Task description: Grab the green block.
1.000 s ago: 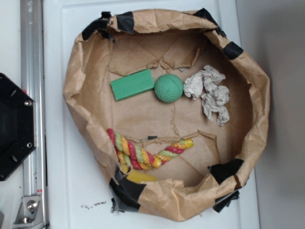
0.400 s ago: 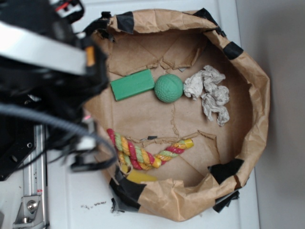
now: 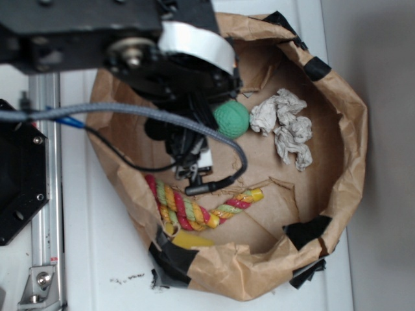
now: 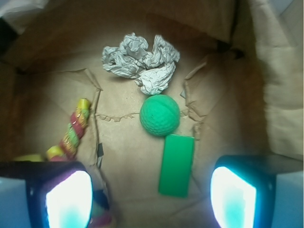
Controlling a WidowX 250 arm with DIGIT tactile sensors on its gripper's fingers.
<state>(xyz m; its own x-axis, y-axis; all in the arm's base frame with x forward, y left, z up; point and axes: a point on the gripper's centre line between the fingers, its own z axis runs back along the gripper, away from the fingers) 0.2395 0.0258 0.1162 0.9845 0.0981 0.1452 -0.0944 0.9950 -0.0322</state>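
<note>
Wrist view: brown paper bowl (image 4: pixel 266 71) holds dimpled green ball (image 4: pixel 159 115), crumpled paper (image 4: pixel 142 64), braided rope (image 4: pixel 73 130); flat mint-green block (image 4: pixel 176 165) lies between the spread-open end effector (image 4: pixel 151 194) fingers.

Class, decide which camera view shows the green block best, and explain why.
The wrist view: the green block lies whole and unobstructed beside the green ball, between the open gripper's fingers. In the exterior view the arm hides the block completely.

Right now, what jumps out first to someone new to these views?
The arm fills the upper left of the exterior view, over the paper-lined bin. In the wrist view the green block lies between the open gripper fingers, just below the green ball, with crumpled paper beyond.
</note>
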